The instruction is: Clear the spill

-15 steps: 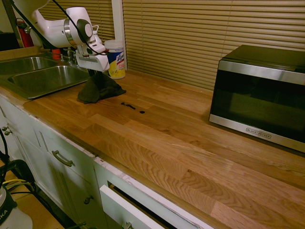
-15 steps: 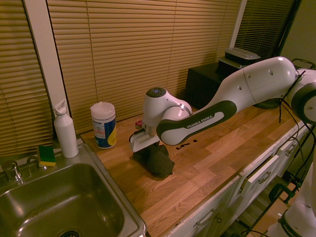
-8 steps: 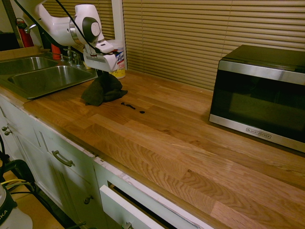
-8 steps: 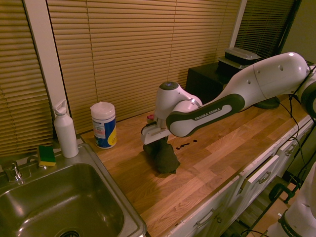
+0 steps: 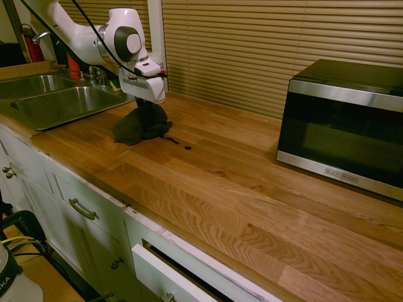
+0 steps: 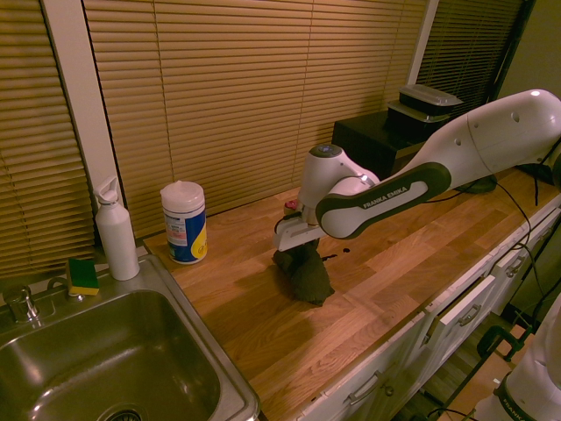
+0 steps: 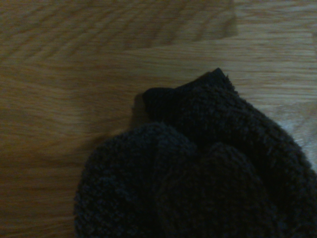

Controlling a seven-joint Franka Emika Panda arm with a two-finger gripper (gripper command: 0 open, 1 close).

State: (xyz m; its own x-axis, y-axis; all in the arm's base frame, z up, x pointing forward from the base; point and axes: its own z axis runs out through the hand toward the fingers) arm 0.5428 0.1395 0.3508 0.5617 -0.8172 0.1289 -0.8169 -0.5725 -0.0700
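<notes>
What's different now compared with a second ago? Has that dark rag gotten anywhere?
The tool has dragged the dark cloth across the wooden counter, away from the sink, until its edge reaches the spill. The spill's drops, the wipes tub and the microwave stayed put.

You are seeing the hand buried in the top of the dark cloth, so its fingers are hiding from you. The cloth is covering part of the spill, which is showing only as a tiny streak and drops. The microwave is running off the first exterior view's right edge.
</notes>
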